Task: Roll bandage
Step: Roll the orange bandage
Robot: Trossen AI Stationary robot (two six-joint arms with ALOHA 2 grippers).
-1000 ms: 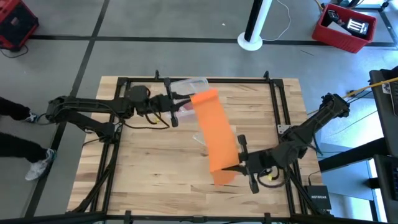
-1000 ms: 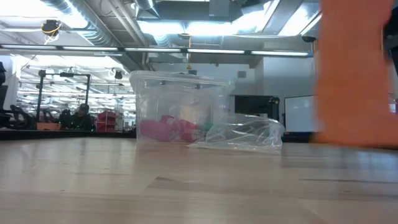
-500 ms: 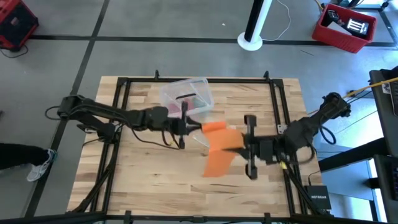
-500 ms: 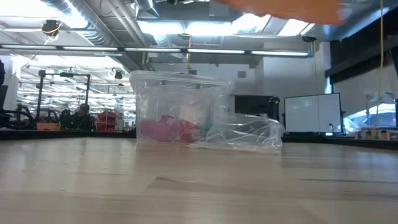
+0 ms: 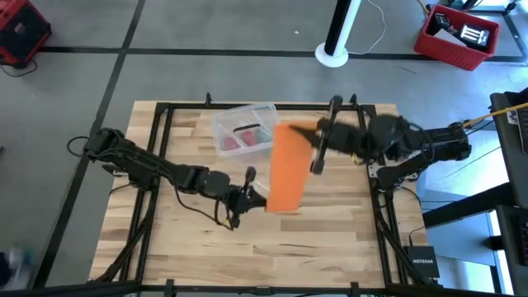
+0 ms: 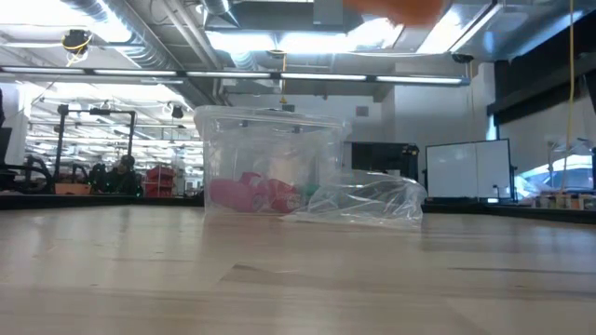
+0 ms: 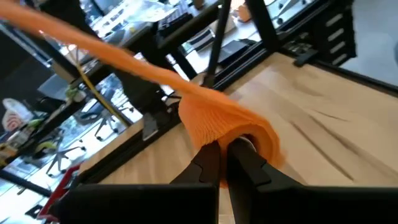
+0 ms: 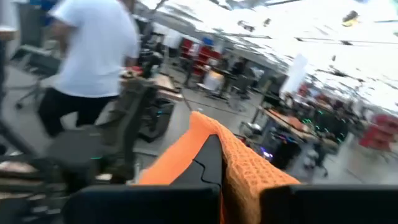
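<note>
The bright orange bandage is a flat band held up over the middle of the table between my two grippers. My left gripper is shut on its near end. My right gripper is shut on its far end, higher up. In the left wrist view the bandage runs away from my fingers as a long strip. In the low view only a bit of the bandage shows, at the top edge. My left gripper pinches the bandage's near end between its two fingers, coming level from the table's left. The cloth folds over the fingertips in a bunched curl. That end is lifted clear of the table. My right gripper holds the bandage's far end, which drapes over one finger. It comes from the table's right, and that end is lifted clear. The gripper itself hides the place of contact.
A clear plastic box with red and green contents stands at the far middle of the table, just left of the bandage's far end. A crumpled clear wrapper lies beside it. A person stands in the room beyond the table.
My left gripper has gone from the far side toward the table's near edge and right, keeping its end. My right gripper has gone from the near right up and toward the far edge with its end. The bandage has turned about, its ends swapped, and stays lifted clear.
</note>
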